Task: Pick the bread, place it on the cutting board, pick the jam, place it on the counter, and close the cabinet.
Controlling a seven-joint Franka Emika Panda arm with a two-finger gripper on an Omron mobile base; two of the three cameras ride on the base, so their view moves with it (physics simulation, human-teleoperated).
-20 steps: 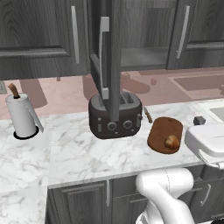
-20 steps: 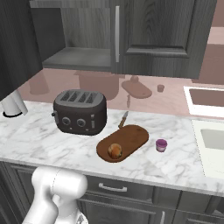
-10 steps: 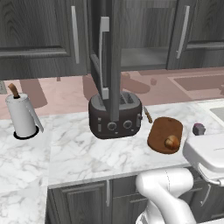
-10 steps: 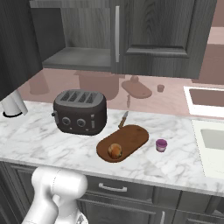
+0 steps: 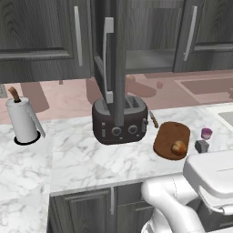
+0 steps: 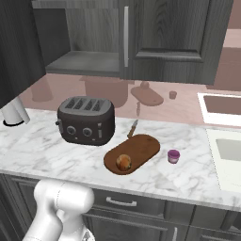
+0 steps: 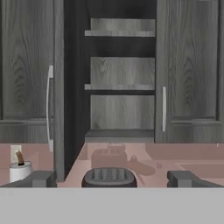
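The bread (image 5: 178, 147) (image 6: 124, 162) lies on the near end of the reddish cutting board (image 5: 170, 136) (image 6: 141, 147). Right of the board, the jam (image 5: 206, 134) (image 6: 173, 156) stands on the marble counter (image 5: 82, 159) (image 6: 42, 146). The upper cabinet (image 7: 121, 109) is open, its left door (image 5: 108, 63) (image 7: 59, 96) swung out over the toaster and its shelves bare. My gripper (image 7: 110, 180) is open and holds nothing, well back from the cabinet and facing it. One dark fingertip (image 5: 201, 146) shows beside the jam, at the counter's front right.
A dark toaster (image 5: 120, 120) (image 6: 87, 120) stands under the open door. A paper towel roll (image 5: 22, 120) (image 6: 12, 113) is at the left. A sink (image 6: 226, 150) lies to the right. The neighbouring cabinet doors (image 7: 188, 70) are shut.
My hand has dropped lower and come back toward the counter's front edge in the left base view. Bread, board, jam and cabinet door stay put.
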